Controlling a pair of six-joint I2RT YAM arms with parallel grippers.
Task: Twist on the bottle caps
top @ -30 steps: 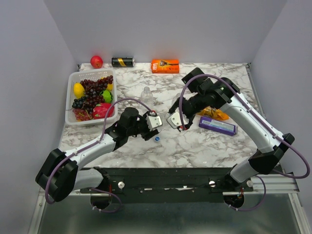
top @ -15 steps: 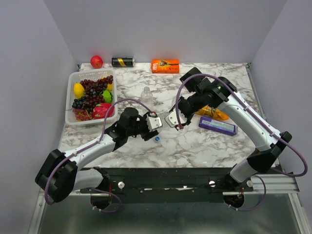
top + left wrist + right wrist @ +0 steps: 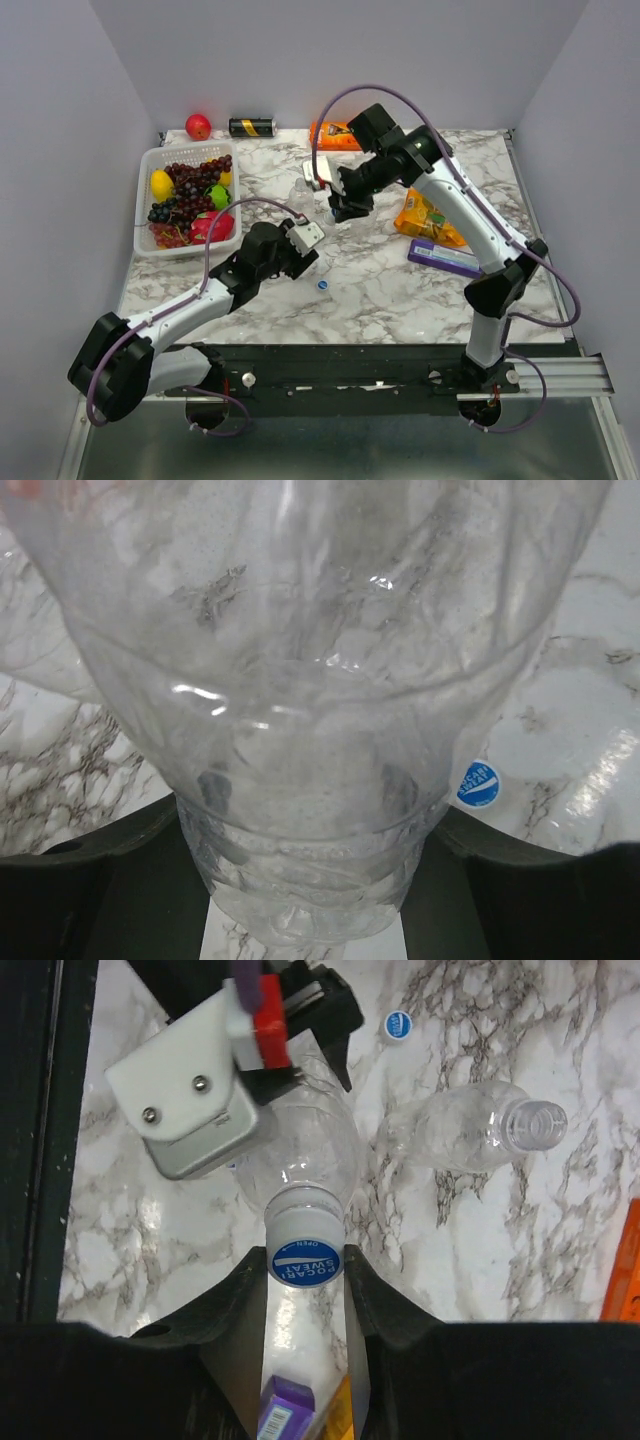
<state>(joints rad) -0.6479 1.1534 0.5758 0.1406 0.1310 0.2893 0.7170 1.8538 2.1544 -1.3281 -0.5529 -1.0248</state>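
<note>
Centre's jammed: the left gripper point(image 3: 301, 244) clamps the capped bottle point(image 3: 305, 1160) low down, the right gripper point(image 3: 306, 1263) pinches its cap point(image 3: 306, 1256) from above, and the open bottle point(image 3: 470, 1135) stands just beside them. The fruit basket point(image 3: 150, 160) walls off the left. The snack bag point(image 3: 424, 214) and the purple packet point(image 3: 446, 259) block right of centre. Open marble lies along the front, right of the loose cap point(image 3: 322, 284).

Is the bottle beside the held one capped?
No, the free bottle shows an open neck with no cap.
</note>
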